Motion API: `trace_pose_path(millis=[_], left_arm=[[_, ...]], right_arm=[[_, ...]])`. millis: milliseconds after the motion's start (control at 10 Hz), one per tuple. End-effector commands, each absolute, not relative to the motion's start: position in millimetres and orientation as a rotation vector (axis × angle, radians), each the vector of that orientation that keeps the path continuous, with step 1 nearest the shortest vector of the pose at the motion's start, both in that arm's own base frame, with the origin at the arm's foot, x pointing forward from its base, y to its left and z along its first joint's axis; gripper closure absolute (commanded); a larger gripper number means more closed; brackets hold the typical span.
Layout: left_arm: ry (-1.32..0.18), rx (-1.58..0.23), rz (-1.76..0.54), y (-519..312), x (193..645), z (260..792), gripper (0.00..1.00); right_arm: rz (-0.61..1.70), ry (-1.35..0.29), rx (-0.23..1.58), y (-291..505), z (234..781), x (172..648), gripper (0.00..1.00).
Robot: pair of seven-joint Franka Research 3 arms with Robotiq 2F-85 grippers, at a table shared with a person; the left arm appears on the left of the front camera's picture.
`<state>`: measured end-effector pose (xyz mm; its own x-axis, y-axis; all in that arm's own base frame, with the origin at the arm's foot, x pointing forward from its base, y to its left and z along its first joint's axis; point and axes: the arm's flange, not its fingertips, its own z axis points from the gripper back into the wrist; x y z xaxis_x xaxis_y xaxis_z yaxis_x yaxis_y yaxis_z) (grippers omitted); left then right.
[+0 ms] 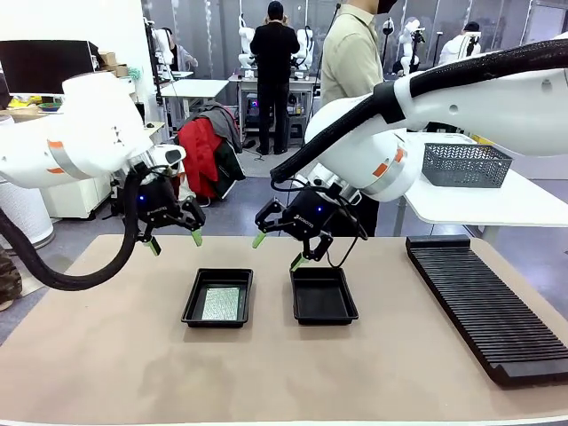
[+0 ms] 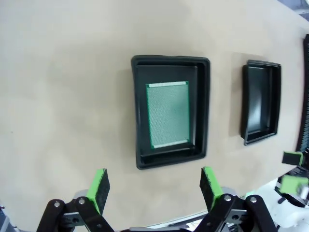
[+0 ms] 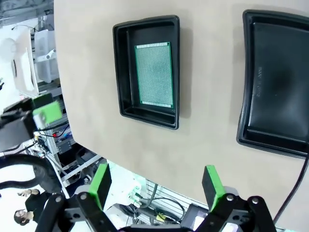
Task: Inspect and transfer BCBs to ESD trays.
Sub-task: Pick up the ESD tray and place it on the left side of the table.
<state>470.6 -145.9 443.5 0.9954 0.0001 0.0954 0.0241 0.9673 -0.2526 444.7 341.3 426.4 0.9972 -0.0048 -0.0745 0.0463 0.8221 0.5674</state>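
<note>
One thin green rectangular circuit board lies flat on the floor of the shallow black plastic tray on the left, well inside its rim. The matching black tray just beside it is bare. Both sit on the tan-covered surface.

The left end effector hovers above the far side of the loaded tray, fingers spread wide with nothing between them. The right end effector hangs likewise over the far edge of the bare tray, wide open and holding nothing. The long black ribbed rack at the right appears to carry no boards.

I judge this the approach to a pick — the board in the left tray is still to be lifted. The next move calls for the left end effector to go down to that board and grasp it.
</note>
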Motion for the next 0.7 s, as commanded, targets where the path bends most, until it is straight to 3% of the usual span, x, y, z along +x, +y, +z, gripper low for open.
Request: trace_pose_path(millis=[0,600], left_arm=[[-0.107,-0.171,-0.001,-156,487,433,0.00],[-0.107,-0.049,-0.047,-181,503,375,0.00]], right_arm=[[-0.025,0.071,0.649,328,415,437,0.00],[-0.027,0.071,0.605,341,426,445,0.00]])
